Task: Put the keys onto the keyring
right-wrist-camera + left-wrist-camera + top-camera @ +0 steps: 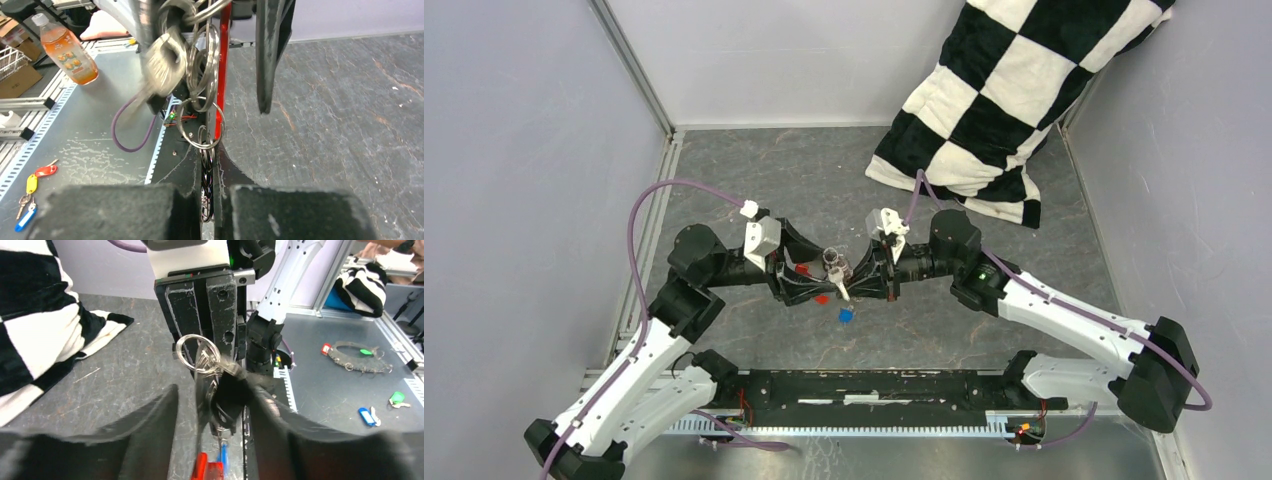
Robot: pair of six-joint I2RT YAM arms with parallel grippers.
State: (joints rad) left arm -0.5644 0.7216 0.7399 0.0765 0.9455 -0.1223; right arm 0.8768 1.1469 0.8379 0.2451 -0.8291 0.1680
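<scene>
Keyring (205,102) – pinched in right end effector (212,195), keys (226,395) dangling from it.

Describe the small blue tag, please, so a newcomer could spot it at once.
On the grey table, find where the left claw and right claw meet. Just below that spot in the overhead view is the blue tag. Its neighbours are red tags; it alone is blue.

Left gripper (814,284) and right gripper (854,284) nose to nose mid-table, keyring (834,263) bunched between: no way through. Checkered cushion (994,110) fills far right corner. Bare table (754,180) behind them, open across to left wall (524,150).
</scene>
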